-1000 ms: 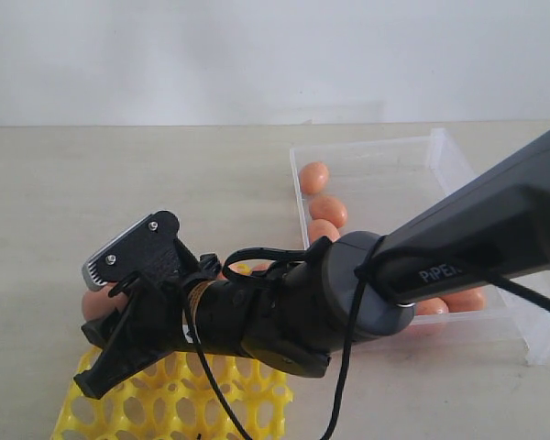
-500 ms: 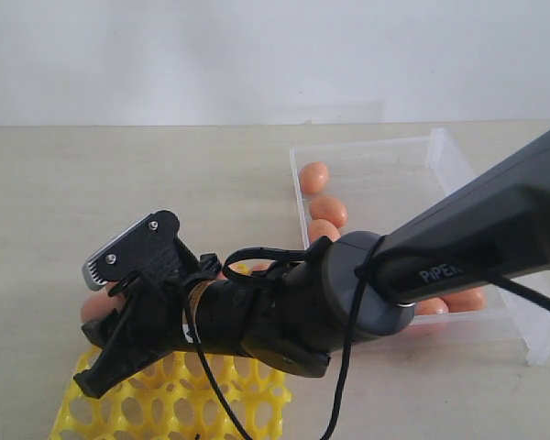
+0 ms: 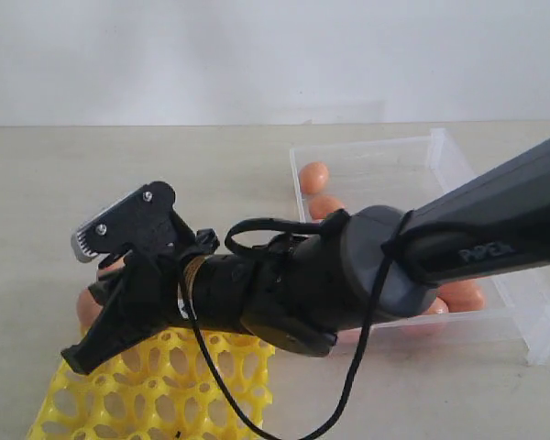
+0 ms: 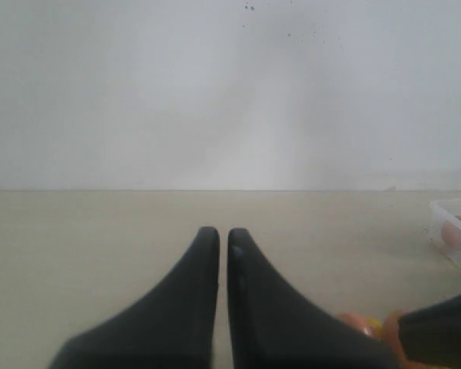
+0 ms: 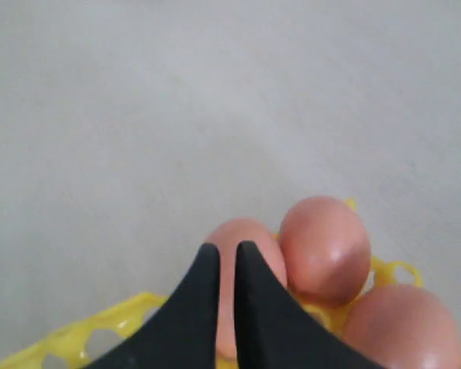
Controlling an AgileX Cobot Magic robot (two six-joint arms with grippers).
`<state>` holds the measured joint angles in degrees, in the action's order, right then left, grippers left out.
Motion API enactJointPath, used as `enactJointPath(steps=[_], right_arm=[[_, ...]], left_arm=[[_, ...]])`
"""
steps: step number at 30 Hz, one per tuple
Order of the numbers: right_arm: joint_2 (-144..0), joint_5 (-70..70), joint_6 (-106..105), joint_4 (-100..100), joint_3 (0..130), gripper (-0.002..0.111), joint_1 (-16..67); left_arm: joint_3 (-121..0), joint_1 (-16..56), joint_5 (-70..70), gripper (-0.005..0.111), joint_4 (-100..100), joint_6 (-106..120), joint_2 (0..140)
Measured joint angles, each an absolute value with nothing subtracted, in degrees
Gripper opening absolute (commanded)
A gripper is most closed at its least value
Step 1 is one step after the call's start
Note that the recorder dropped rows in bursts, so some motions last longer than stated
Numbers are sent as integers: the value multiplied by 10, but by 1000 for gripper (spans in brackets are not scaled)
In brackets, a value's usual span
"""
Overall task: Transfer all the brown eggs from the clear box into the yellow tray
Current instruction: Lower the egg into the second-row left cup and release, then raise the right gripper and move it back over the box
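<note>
Brown eggs (image 5: pixel 325 246), smooth, oval and matte-shelled, three of them packed against one another just past the tips of the right tool (image 5: pixel 225 247), seated along the edge of the bright yellow plastic egg tray (image 5: pixel 134 311) with its grid of open cups. Right tool's two black fingers pressed together, only a thin slit between them, nothing pinched. Tips overlapping one egg in the right wrist view, contact impossible to tell. In the exterior view, reaching across from the right on a thick dark arm (image 3: pixel 477 238), low over the tray's far end, with a loose black cable (image 3: pixel 357 367) looping down beside the wrist. Behind the arm, a shallow rectangular clear plastic box (image 3: pixel 394 174) on the beige desk (image 3: pixel 119 174), holding more brown eggs: two visible by its left wall, two more showing past the arm near the front wall, part of the inside hidden by the arm. Gap or contact between box and tray also hidden. Left tool (image 4: pixel 223 234) with fingers likewise drawn nearly together and holding nothing, pointing over the desk toward a plain white wall (image 4: pixel 215 77). One corner of the clear box, with an egg inside, at the edge of the left wrist view.
</note>
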<state>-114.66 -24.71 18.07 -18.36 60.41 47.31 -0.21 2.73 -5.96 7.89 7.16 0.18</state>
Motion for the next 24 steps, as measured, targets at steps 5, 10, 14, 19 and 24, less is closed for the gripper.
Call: enactJointPath(steps=[5, 10, 14, 19, 24], right_arm=[[-1050, -232, 52, -156, 604, 0, 469], [-969, -175, -79, 9, 604, 0, 376], [-962, -61, -96, 122, 604, 0, 242], [-978, 118, -170, 138, 602, 10, 142], [-995, 150, -246, 145, 602, 47, 126]], left_arm=[[-2, 27, -60, 4, 79, 72, 2], [-2, 27, -60, 4, 79, 72, 2], [-2, 27, -60, 4, 79, 72, 2], [-2, 27, -60, 4, 79, 72, 2], [-2, 27, -60, 4, 79, 72, 2]])
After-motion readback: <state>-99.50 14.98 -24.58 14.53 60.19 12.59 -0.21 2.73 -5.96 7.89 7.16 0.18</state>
